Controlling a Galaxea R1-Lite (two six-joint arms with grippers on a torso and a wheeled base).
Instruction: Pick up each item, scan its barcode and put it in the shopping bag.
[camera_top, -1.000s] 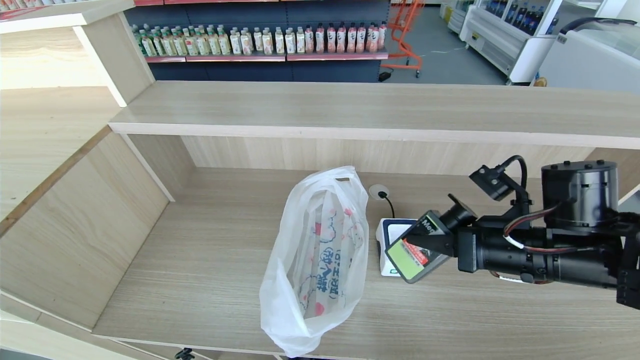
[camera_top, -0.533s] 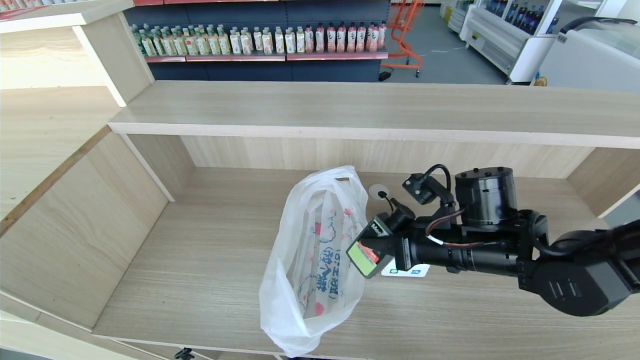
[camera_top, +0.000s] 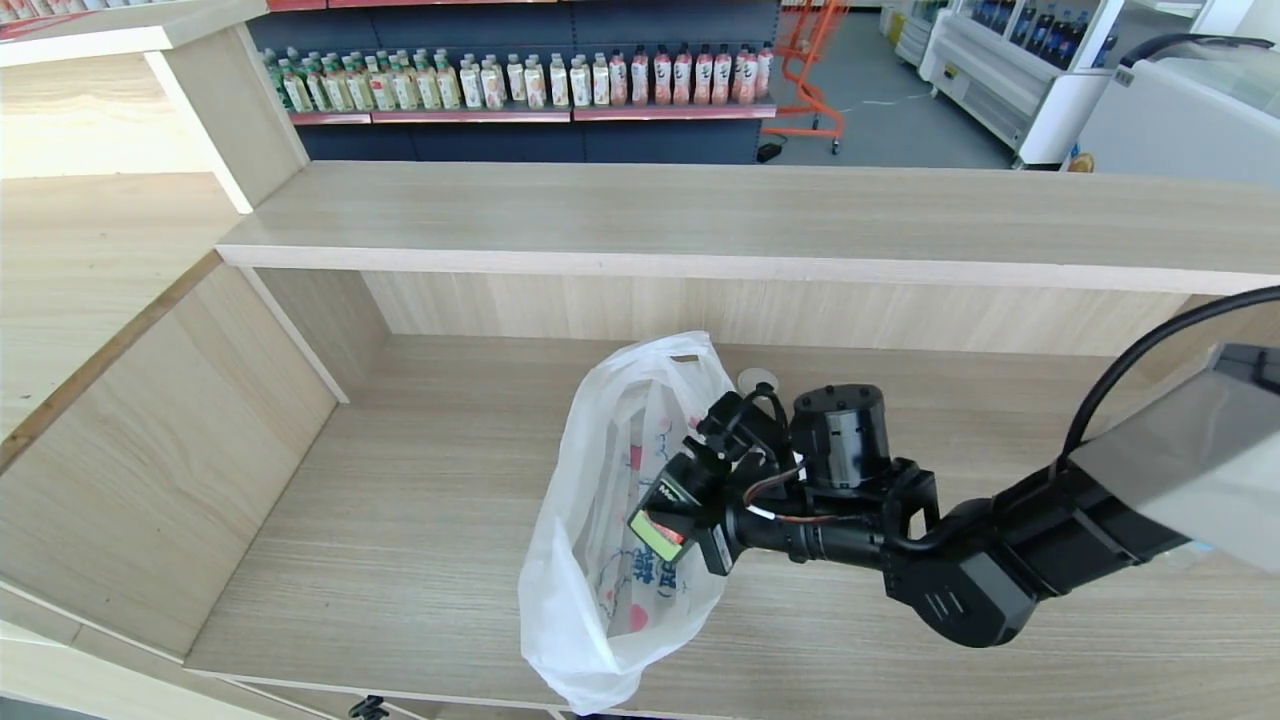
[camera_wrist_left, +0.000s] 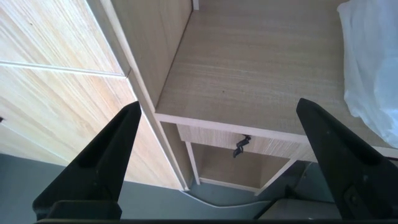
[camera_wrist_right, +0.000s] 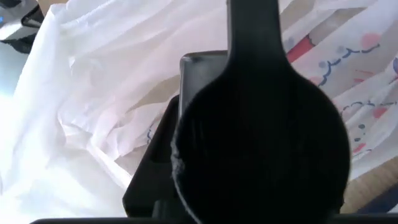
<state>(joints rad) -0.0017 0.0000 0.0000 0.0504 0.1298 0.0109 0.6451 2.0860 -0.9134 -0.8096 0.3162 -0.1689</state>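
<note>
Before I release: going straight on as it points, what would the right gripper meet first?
Likely the translucent white plastic shopping bag; the right gripper, holding a small dark green-labelled box, points into its mouth. Depth is unclear.

Pale wood-grain counter (camera_top: 400, 520), white plastic shopping bag (camera_top: 572, 565) lying open on it, round cable port (camera_top: 750, 378) just behind

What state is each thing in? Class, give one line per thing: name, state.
Shopping bag: mouth open, on the counter.
Packet: inside the bag.
Box: held at the bag's mouth.
Right gripper: shut on the box.
Left gripper: open, empty.
</note>
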